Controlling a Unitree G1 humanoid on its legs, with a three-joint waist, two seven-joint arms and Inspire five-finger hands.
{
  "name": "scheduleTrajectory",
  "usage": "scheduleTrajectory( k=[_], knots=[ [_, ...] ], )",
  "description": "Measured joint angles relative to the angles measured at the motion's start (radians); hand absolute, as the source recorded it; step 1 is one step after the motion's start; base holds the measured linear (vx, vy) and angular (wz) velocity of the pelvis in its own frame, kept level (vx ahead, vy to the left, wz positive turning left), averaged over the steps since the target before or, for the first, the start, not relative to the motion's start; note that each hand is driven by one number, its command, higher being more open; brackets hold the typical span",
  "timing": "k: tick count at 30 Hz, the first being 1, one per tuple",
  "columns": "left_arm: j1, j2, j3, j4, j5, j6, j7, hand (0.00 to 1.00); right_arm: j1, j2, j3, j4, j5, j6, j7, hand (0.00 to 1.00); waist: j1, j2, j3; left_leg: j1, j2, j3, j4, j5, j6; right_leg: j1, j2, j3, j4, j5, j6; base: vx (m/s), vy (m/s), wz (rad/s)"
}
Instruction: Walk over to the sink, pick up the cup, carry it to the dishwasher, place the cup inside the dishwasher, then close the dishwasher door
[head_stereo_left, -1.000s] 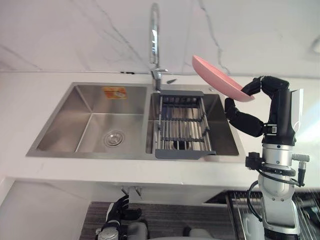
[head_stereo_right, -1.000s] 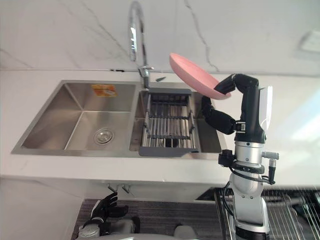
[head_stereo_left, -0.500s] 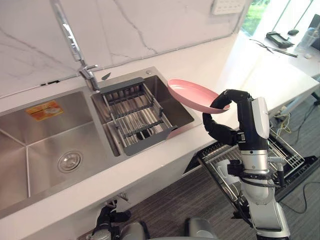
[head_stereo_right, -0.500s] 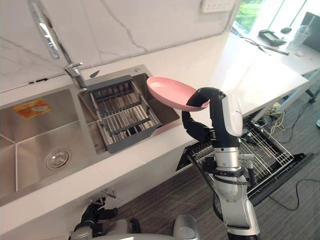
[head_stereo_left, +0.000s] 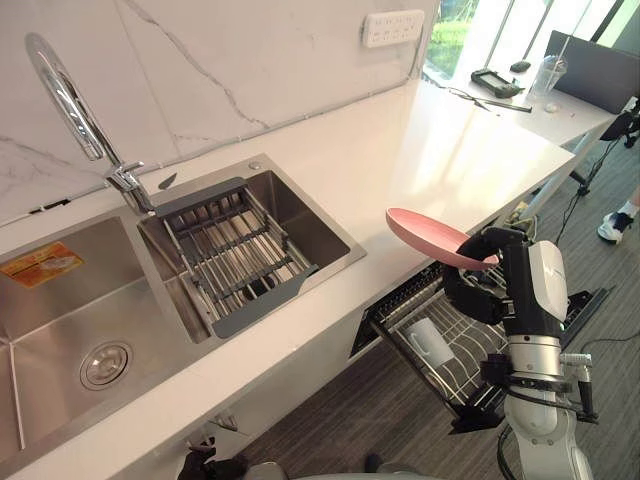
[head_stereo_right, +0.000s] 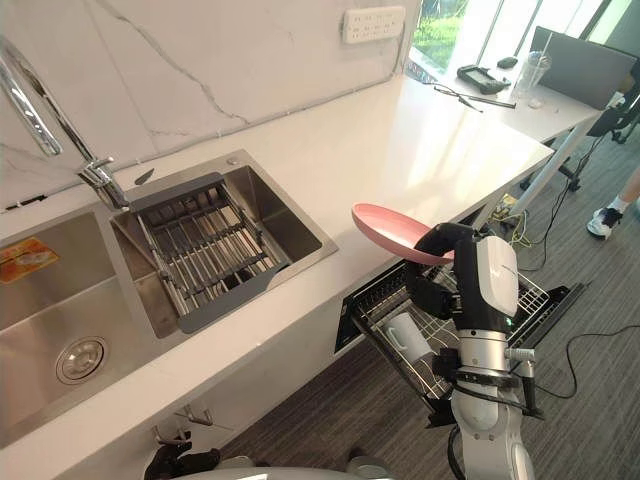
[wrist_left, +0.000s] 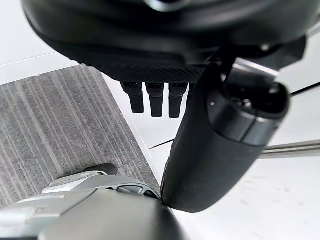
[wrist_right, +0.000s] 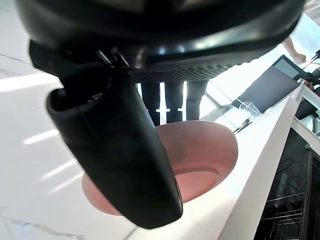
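The right hand (head_stereo_left: 497, 250) pinches a pink plate (head_stereo_left: 428, 233) by its rim, fingers over the top and thumb beneath. It holds the plate tilted above the pulled-out dishwasher rack (head_stereo_left: 462, 350), just off the bench (head_stereo_left: 400, 170) edge. The arm hides part of the rack. A pale cup-like thing (head_stereo_left: 430, 343) lies in the rack, hard to make out. The left hand (wrist_left: 155, 97) hangs low over the floor (wrist_left: 50, 125), fingers relaxed and empty.

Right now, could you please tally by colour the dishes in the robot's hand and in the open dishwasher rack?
Pink: 1, the plate pinched in the right hand.
White: 1, the cup lying in the dishwasher rack.
Total: 2.
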Motion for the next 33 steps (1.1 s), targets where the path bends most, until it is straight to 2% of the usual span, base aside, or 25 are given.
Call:
scheduleTrajectory(
  k=[4,9,14,18,25,29,33],
  knots=[
    [-0.001,-0.001,-0.012,0.009,0.002,-0.009,-0.003,0.9,0.006,-0.001,-0.058,0.039,0.001,0.006,-0.022,0.3,-0.003,0.002,-0.008,0.004,-0.018,-0.001,-0.015,0.01,0.01,0.004,-0.014,-0.002,-0.016,0.009,0.009,-0.04,0.035,0.0],
    [0.0,-0.005,-0.031,0.018,0.008,-0.011,-0.011,0.9,0.006,-0.001,-0.162,0.122,0.006,0.041,-0.038,0.3,-0.006,0.018,-0.017,0.005,-0.034,-0.009,-0.032,0.017,0.016,0.0,-0.025,-0.004,-0.022,0.01,0.011,-0.03,0.018,0.02],
    [0.0,-0.019,-0.036,0.028,0.022,-0.018,-0.025,0.9,0.004,-0.002,-0.279,0.175,0.015,0.065,-0.073,0.3,-0.025,0.051,-0.028,-0.033,-0.055,-0.049,-0.053,0.025,0.023,-0.04,-0.032,-0.011,-0.023,0.01,0.012,0.01,0.006,0.04],
    [-0.004,-0.029,-0.038,0.029,0.022,-0.018,-0.029,0.9,0.001,-0.005,-0.335,0.24,0.025,0.078,-0.088,0.3,-0.028,0.075,-0.021,-0.038,-0.06,-0.074,-0.068,0.03,0.025,-0.043,-0.032,-0.022,-0.029,0.01,0.015,0.06,-0.013,0.08],
    [-0.027,-0.047,-0.06,0.014,0.023,-0.017,-0.031,0.9,-0.078,-0.037,-0.357,0.4,0.105,0.086,-0.091,0.3,-0.03,0.13,0.032,-0.064,-0.062,-0.101,-0.069,0.036,0.023,-0.061,-0.031,-0.037,-0.024,0.01,0.015,0.0,-0.018,0.06],
    [-0.035,-0.064,-0.075,-0.016,0.021,-0.02,-0.032,0.9,-0.142,-0.084,-0.364,0.491,0.171,0.106,-0.101,0.3,-0.031,0.174,0.077,-0.103,-0.062,-0.104,-0.069,0.051,0.023,-0.115,-0.033,-0.035,0.017,-0.001,0.015,-0.06,-0.021,0.02],
    [-0.041,-0.072,-0.075,-0.036,0.02,-0.031,-0.035,0.9,-0.2,-0.106,-0.364,0.527,0.218,0.108,-0.107,0.3,-0.04,0.195,0.114,-0.132,-0.061,-0.104,-0.07,0.063,0.022,-0.164,-0.033,-0.03,0.054,-0.01,0.014,-0.06,-0.022,0.0]
  ],
)
